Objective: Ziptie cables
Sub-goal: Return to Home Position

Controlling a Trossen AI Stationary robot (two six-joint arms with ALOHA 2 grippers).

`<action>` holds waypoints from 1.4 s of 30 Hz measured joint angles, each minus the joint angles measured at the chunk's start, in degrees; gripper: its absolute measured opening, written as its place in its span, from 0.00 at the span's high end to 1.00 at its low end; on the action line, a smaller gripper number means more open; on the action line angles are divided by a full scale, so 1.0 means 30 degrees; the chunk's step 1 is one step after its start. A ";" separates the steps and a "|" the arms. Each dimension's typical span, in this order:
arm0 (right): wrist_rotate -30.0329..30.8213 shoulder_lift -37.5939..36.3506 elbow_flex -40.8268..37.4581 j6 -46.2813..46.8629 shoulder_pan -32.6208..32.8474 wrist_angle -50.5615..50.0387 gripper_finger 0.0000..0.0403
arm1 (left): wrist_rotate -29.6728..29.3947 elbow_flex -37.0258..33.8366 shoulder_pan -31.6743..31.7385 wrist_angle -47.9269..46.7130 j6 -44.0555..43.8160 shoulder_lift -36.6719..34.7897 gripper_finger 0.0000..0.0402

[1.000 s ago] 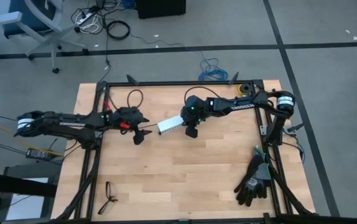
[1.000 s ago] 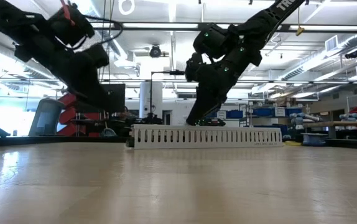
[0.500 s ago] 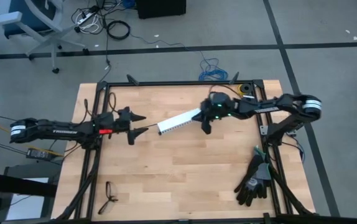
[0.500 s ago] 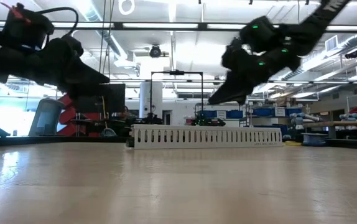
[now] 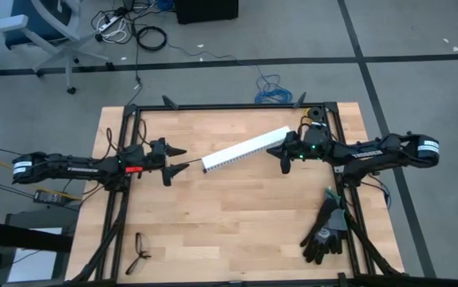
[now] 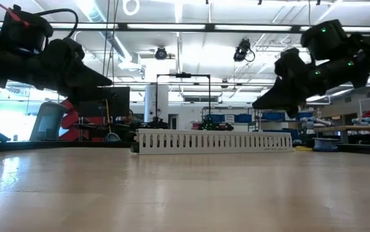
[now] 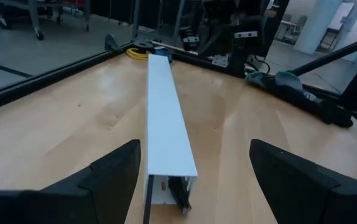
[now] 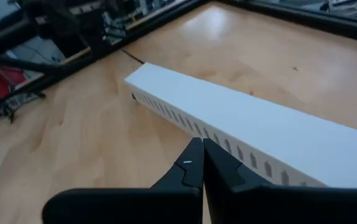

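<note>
The cables' coloured wires do not show in any view. A white slotted duct [image 5: 245, 149] lies flat and slantwise on the table's far half. A thin black strand [image 5: 194, 166] runs from its left end [image 7: 169, 186] toward my left gripper; whether it is the ziptie I cannot tell. My left gripper [image 5: 183, 158] hangs open above the table just left of that end, facing along the duct [image 7: 166, 118]. My right gripper [image 5: 282, 159] is shut and raised [image 6: 257, 105] beside the duct's right end [image 8: 241, 118].
A pair of dark gloves [image 5: 325, 229] lies by the table's right edge. A small black looped thing [image 5: 139, 253] sits near the near left corner. A yellow and black coil [image 5: 315, 115] is at the far right corner. Black frame rails [image 5: 237, 106] border the tabletop.
My right gripper has risen from the duct's middle and drawn back along the duct toward the table's right edge, uncovering it. My left gripper has pulled back slightly toward the left edge and tipped from pointing down to nearly level. The duct has stayed in place.
</note>
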 joint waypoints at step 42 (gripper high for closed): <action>0.1808 -0.3640 -0.3813 0.0122 0.0495 0.3938 1.00 | -0.0226 0.0004 0.0000 0.0480 0.1026 -0.0196 0.99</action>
